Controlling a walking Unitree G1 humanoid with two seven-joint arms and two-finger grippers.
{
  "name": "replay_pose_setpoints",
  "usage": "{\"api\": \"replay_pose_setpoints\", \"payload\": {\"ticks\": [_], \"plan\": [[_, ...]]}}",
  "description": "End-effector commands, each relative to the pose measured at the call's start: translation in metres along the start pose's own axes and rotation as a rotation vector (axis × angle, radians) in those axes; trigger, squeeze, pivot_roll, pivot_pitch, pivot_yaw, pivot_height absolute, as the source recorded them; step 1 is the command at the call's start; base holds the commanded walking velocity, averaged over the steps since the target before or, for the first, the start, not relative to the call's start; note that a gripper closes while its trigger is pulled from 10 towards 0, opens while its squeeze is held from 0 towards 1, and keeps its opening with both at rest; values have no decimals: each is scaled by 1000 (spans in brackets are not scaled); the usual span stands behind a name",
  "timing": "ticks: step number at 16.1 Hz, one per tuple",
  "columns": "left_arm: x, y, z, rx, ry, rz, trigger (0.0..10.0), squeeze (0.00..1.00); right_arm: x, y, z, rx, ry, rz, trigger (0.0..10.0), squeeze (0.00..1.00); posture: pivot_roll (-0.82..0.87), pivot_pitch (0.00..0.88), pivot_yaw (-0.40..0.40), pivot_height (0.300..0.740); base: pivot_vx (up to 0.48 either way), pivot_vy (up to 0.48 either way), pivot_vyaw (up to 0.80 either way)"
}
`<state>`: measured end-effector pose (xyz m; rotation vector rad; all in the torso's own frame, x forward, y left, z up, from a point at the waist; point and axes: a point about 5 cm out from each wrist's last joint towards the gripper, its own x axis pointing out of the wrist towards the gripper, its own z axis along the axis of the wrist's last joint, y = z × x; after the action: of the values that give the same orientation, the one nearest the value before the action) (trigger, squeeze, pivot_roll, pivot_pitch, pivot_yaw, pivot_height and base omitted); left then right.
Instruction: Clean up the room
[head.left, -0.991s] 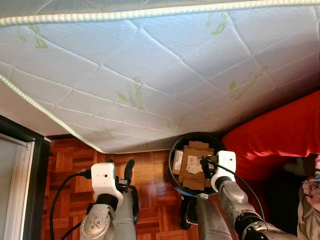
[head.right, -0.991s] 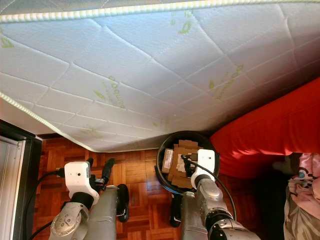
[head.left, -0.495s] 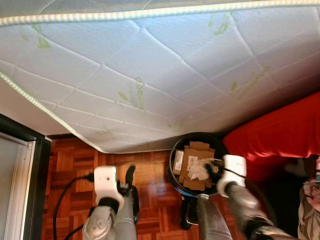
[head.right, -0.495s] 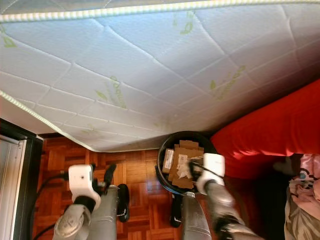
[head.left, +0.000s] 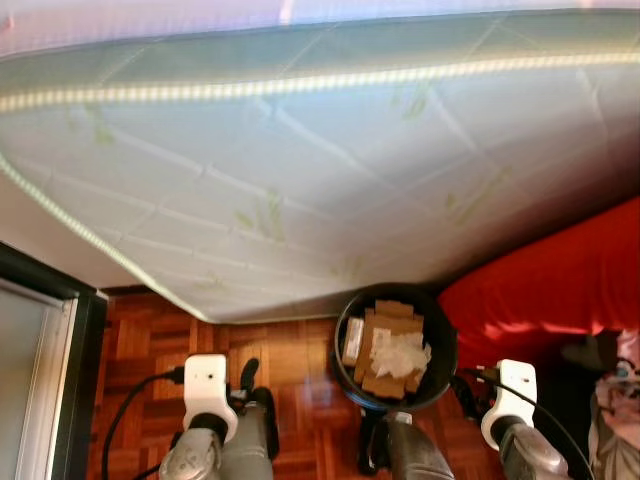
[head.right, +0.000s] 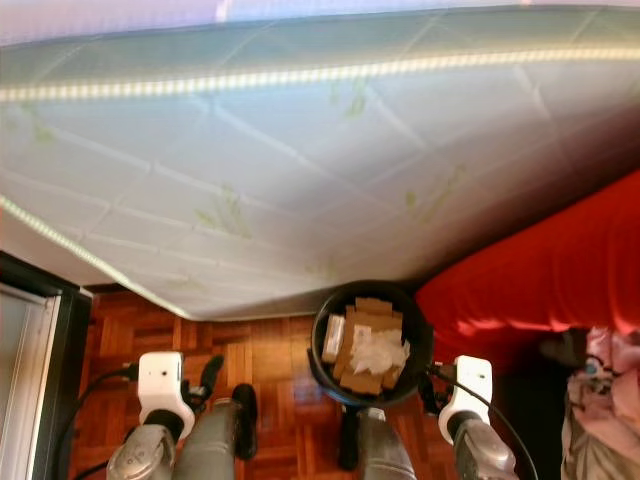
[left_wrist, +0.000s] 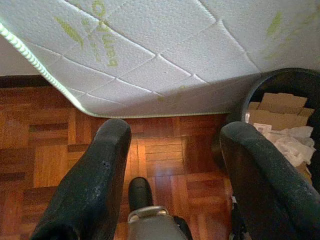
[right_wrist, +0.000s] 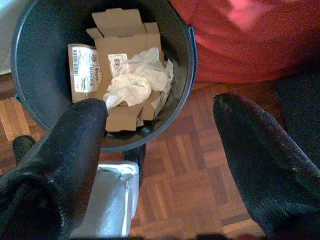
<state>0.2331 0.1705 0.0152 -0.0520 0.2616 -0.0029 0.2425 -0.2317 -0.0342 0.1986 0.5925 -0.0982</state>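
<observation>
Right wrist view looks down into the black bin (right_wrist: 30, 90), where a crumpled white paper (right_wrist: 135, 82) lies on top of flattened cardboard pieces (right_wrist: 117, 30), so the trash is inside the bin and not on the floor. The right gripper (right_wrist: 165, 150) hangs beside the bin rim with its fingers spread wide and nothing between them. The left gripper (left_wrist: 172, 165) is also spread apart and empty, above the wooden parquet floor (left_wrist: 30, 145), near the corner of the white mattress (head.left: 300, 160). I think the main danger now is the bin itself: it stands very close to the robot's legs, between the mattress edge and the red blanket (head.left: 560, 270). If the robot turns or steps without care, a leg or the right arm can hit the rim and tip the bin, and the paper, which lies loose on top, can fall out. The black cable (head.left: 120, 400) at the left wrist could also catch on something when the arm swings.
</observation>
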Motion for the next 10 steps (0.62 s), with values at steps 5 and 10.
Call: {"api": "replay_pose_setpoints", "payload": {"ticks": [5, 10], "plan": [[1, 19, -38, -14, 160, 58, 10000, 0, -10, 7, -40, 20, 127, -34, 10000, 0, 108, 220, -34, 740, 0, 0, 0], [-3, 30, -74, -7, 378, 107, 10000, 0, -17, 1, -56, 44, 204, -114, 10000, 0, 89, 98, -13, 740, 0, 0, 0]]}}
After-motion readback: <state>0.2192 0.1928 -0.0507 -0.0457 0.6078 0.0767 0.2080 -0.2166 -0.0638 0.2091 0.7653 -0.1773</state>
